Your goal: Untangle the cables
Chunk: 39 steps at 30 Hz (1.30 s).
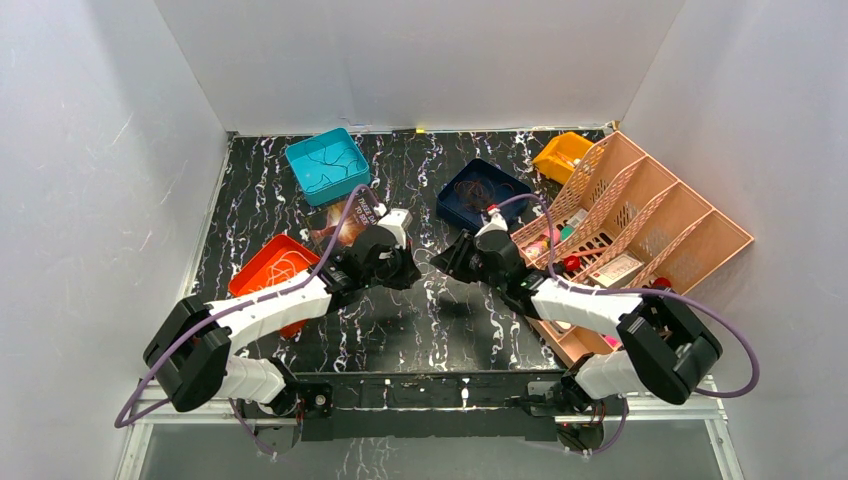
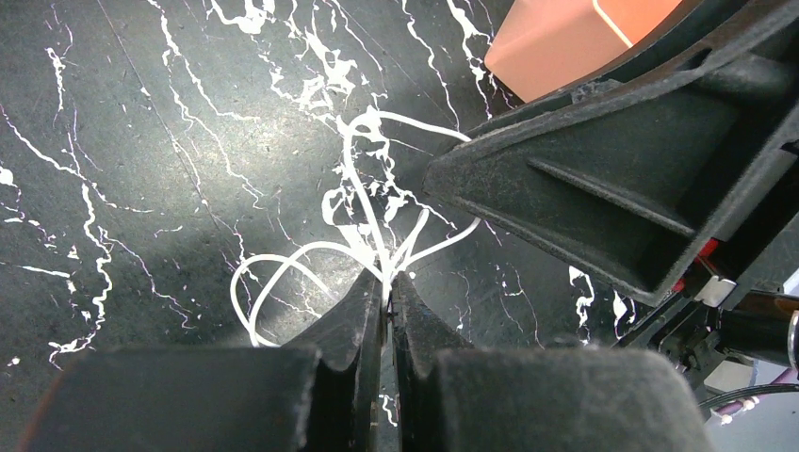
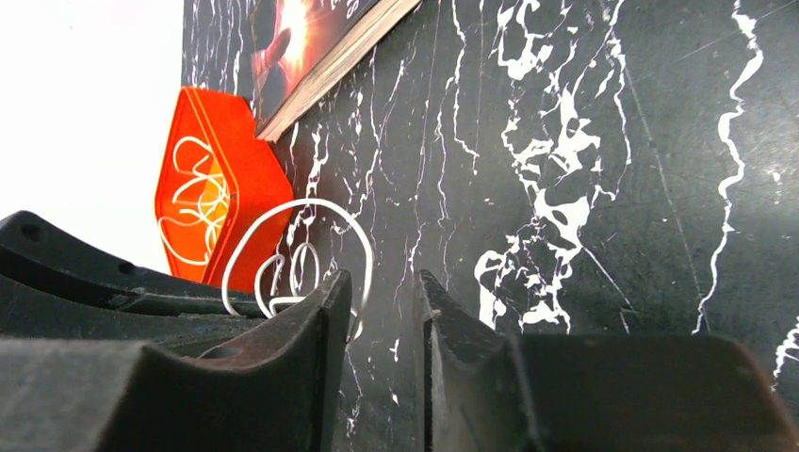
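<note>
Three pale walls (image 1: 400, 60), marbled table (image 1: 420, 335) (white cables (image 2: 348, 151))

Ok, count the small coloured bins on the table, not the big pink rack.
4: a teal bin back left, a navy bin back centre, a yellow bin by the pink rack, an orange bin partly under the left arm. Arms may hide others.

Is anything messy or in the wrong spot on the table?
Yes. A white cable is in twisty, crossing loops above the table, not inside any tray, and the left claw is shut on it. Other white loops sit inside the orange tray.
</note>
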Each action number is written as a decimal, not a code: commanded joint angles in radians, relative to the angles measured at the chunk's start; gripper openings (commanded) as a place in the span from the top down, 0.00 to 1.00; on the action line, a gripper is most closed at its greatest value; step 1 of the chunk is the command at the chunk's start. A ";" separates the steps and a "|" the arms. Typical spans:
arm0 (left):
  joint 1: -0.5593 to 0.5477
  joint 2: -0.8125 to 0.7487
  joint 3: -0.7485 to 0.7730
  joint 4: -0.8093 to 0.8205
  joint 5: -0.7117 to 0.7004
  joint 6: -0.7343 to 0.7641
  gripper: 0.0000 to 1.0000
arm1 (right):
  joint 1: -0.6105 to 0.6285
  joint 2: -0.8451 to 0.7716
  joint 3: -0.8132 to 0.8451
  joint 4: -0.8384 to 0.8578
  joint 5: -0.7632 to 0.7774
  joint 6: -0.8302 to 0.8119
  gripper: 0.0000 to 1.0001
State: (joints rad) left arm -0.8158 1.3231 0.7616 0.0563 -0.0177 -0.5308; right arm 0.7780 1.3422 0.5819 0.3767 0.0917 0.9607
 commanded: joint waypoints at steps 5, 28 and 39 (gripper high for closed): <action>-0.008 -0.036 -0.013 0.024 -0.004 0.008 1.00 | -0.009 0.005 0.086 0.044 -0.119 -0.118 0.83; -0.008 -0.200 -0.085 0.135 -0.047 -0.019 0.50 | -0.014 -0.182 0.139 -0.213 -0.087 -0.358 1.00; -0.007 -0.100 -0.064 0.238 -0.015 -0.052 0.52 | -0.013 -0.176 0.149 -0.195 -0.092 -0.304 1.00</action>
State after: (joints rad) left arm -0.8185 1.1973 0.6815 0.2462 -0.0368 -0.5770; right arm 0.7670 1.1828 0.6807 0.1516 -0.0021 0.6357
